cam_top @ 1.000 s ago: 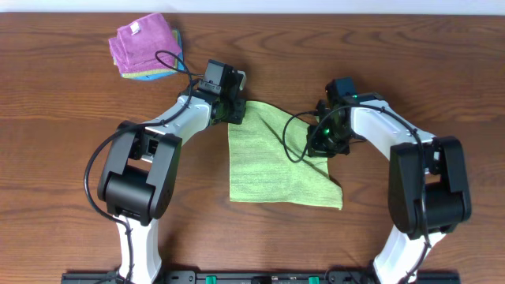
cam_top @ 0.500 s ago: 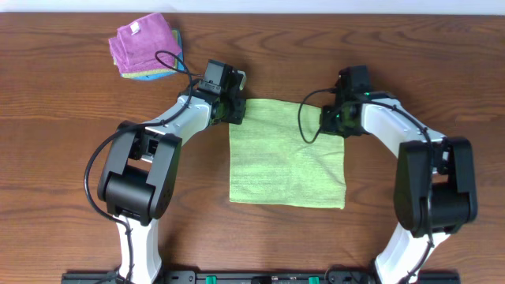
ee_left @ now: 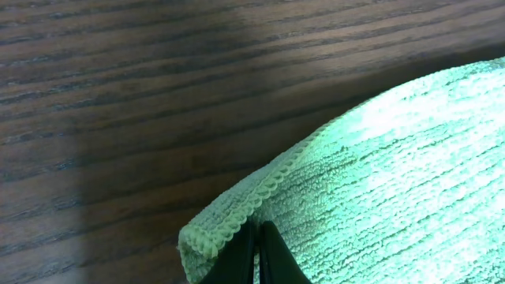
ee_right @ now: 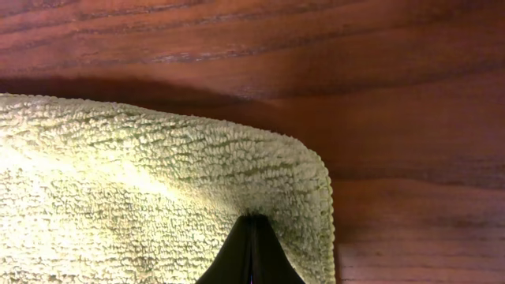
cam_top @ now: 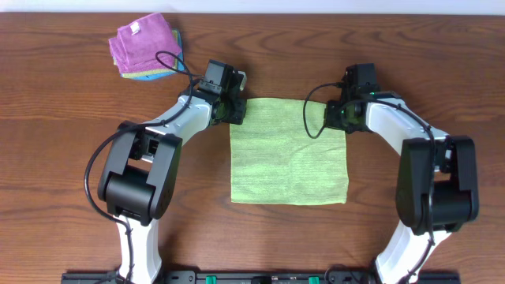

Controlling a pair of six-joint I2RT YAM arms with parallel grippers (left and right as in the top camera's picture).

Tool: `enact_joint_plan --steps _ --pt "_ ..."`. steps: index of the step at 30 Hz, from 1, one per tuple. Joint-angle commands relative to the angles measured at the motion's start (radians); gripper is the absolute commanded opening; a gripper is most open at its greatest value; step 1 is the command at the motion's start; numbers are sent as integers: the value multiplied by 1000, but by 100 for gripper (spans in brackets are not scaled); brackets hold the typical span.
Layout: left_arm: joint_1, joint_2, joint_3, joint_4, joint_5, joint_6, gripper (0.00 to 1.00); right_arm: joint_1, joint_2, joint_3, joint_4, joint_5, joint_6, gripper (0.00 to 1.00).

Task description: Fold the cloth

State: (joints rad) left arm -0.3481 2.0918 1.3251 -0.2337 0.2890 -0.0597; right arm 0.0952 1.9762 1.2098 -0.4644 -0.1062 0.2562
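The lime-green cloth point(cam_top: 288, 154) lies spread out as a flat square in the middle of the wooden table. My left gripper point(cam_top: 234, 110) is shut on the cloth's far left corner point(ee_left: 217, 229), its dark fingertips point(ee_left: 272, 256) pinched together on the hem. At the far right corner point(ee_right: 304, 170) my right gripper point(cam_top: 341, 115) is shut on the cloth too, the black tips point(ee_right: 251, 256) meeting in the fabric. Both corners rest low at the table.
A stack of folded cloths, purple point(cam_top: 142, 41) with a white tag on top and blue under it, sits at the far left of the table point(cam_top: 63, 142). The right arm's black cable loops over the cloth's far edge.
My right gripper has carried its corner of the cloth away from the near middle to the far right, opening the folded-over flap. The cloth now lies as a full square. The left gripper stayed put.
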Motion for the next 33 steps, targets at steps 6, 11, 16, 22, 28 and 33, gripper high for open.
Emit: enact_joint_plan --steps 6,11,16,22,28,33 --pt "4 36 60 -16 -11 -14 6 1 68 31 15 -33 21 1" --pt "10 93 116 -33 -2 -15 6 21 70 53 16 -33 20 1" --pt "9 167 194 -69 0 -15 6 23 71 55 38 -32 20 1" --pt "9 229 294 -115 0 -14 6 15 72 58 84 -32 16 1" --pt "9 233 333 -138 -9 -13 6 -3 72 90 86 -29 16 1" --pt "9 233 333 -191 -19 -7 6 -5 72 103 68 -25 8 1"
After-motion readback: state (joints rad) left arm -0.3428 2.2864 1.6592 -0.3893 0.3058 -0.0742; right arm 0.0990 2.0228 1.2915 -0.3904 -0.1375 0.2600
